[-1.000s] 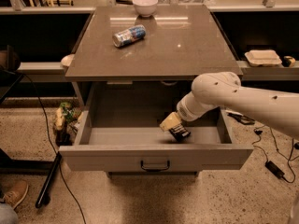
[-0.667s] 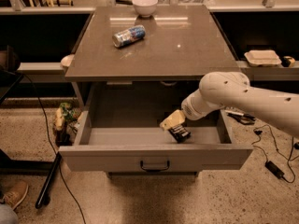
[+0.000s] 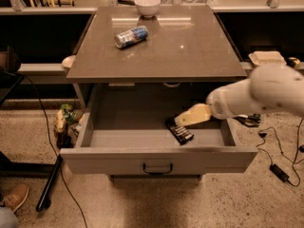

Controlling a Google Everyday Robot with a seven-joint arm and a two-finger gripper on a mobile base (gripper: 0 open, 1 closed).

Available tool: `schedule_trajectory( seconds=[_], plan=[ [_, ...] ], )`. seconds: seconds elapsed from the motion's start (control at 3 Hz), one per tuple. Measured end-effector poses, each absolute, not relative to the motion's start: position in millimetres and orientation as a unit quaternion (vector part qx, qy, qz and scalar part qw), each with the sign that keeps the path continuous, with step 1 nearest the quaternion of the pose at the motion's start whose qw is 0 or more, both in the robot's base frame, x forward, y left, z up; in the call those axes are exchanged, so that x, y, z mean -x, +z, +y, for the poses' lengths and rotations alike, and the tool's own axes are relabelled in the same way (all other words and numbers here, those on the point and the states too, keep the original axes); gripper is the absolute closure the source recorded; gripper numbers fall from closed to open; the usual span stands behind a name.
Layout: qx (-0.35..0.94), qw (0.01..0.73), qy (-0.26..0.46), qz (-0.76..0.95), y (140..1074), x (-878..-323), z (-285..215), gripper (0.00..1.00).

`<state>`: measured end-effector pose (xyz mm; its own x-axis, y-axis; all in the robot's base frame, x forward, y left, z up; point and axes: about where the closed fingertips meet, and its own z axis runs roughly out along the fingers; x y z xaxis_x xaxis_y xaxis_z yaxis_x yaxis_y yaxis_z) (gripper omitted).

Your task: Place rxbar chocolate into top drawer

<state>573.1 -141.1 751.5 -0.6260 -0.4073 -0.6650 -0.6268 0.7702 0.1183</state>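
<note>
— Camera view, the only one. Where to look for the rxbar chocolate (image 3: 180, 132)?

— Inside the top drawer (image 3: 118, 158), pulled well out beneath the tabletop (image 3: 190, 56). Lying on the drawer floor, right of centre, close to the front wall, turned on a diagonal.

— Why there, and at that angle?

— Probably from being brought in over the right side, so set down along the line of the reach. Low enough, by the look of it, to clear the tabletop on closing.

— And the gripper (image 3: 183, 120)?

— Over the drawer, tip well above the bar. Open, the bar let go of.

— Arm pose?

— Reaching in from the right above the drawer's side wall. White forearm (image 3: 266, 96) sloping down and leftward, wrist dipped below the tabletop's edge.

— Anything else worth noting?

— Blue-and-white can (image 3: 131, 36) on its side on the tabletop, white bowl (image 3: 147, 5) at the far edge. Both well apart from the drawer and no part of the job.

— Left to do?

— Seemingly just the rest of the lift up and rightward.
</note>
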Motion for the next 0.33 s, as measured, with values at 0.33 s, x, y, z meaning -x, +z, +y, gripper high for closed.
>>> schedule_trajectory(
  seconds=[0.33],
  plan=[
    [0.312,0.348,0.165,0.869,803.6,-546.8,-160.6,0.0]
  ],
)
